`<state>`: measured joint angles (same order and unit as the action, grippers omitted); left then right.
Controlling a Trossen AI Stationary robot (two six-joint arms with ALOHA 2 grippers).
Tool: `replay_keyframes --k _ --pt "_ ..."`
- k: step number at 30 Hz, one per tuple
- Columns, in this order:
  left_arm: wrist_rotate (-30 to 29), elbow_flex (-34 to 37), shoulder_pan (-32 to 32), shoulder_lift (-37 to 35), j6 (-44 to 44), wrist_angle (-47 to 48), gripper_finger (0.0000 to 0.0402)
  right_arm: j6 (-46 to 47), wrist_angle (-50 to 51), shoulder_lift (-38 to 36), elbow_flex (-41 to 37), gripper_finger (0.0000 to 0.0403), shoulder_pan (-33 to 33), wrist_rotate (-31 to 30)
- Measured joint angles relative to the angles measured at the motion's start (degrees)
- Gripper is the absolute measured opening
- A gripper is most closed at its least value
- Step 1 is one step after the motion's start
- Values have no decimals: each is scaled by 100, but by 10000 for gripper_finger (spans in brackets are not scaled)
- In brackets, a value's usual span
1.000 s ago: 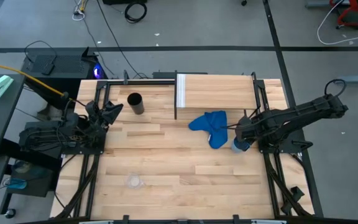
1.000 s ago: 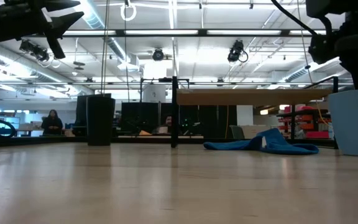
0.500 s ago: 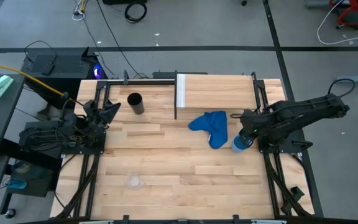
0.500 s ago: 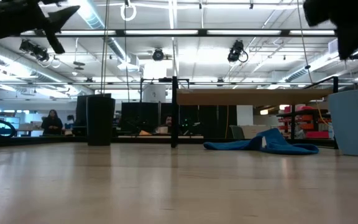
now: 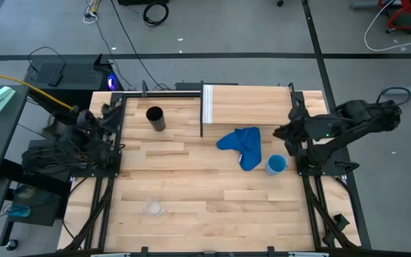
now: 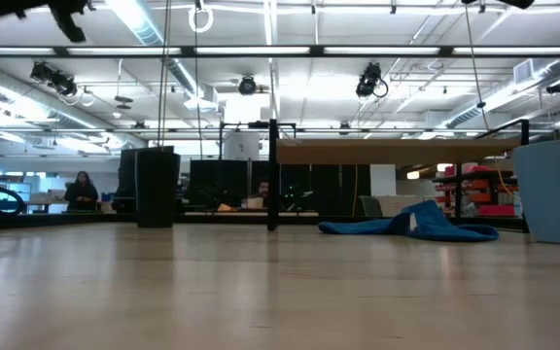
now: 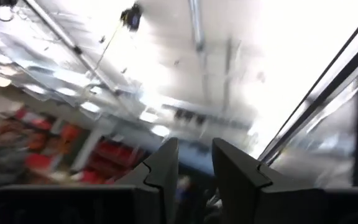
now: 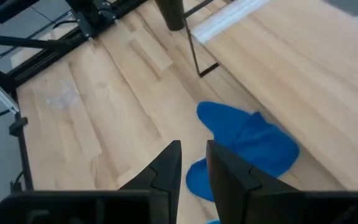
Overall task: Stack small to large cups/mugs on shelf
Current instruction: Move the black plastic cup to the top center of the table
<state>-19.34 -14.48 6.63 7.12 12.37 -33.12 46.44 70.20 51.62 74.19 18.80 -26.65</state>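
The black tumbler (image 5: 155,118) stands upright at the far left of the table, left of the shelf (image 5: 252,106). The blue cup (image 5: 276,164) stands mouth up at the right, beside a blue cloth (image 5: 241,146). The clear glass (image 5: 153,208) stands near the front left. My right gripper (image 5: 280,132) hangs high above the table's right side, beyond the blue cup, tipped down; in its wrist view (image 8: 193,163) the fingers are a little apart with nothing between them. My left gripper (image 7: 195,167) is raised at the left edge, pointing up at the ceiling, also narrowly open and holding nothing.
The shelf's black legs (image 5: 202,128) stand between the tumbler and the cloth. Black frame rails (image 5: 307,193) run along both sides of the table. Bare planks lie in the middle and front (image 5: 220,200).
My right gripper has risen from just above the blue cup, moved toward the table's far side, and left the low view. The cup stands where it was. My left gripper has risen and tipped upward at the left edge.
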Motion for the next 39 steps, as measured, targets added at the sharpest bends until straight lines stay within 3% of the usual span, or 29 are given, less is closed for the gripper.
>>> replay_keyframes --k 4,9,15,22,25,32,39 --pt "-563 -1770 161 223 -167 3343 97 -14 47 -9 -69 83 -2 -58" --pt "-1965 -4060 291 1224 880 6971 83 -12 49 1 -94 82 -2 -58" --pt "-2890 -6277 296 2643 1829 9662 71 3 48 -22 -96 83 -2 -66" --pt "-3498 -8208 296 4127 2535 11783 67 156 48 -24 -96 82 -2 -61" --pt "-3507 -8796 326 4531 3045 12329 68 181 48 -24 -96 84 -2 -49" --pt "-3423 -9011 707 4700 2473 12176 60 183 56 -26 -98 82 2 -2" --pt "-1745 -9001 735 4731 1047 10574 44 200 62 -26 -98 84 14 59"
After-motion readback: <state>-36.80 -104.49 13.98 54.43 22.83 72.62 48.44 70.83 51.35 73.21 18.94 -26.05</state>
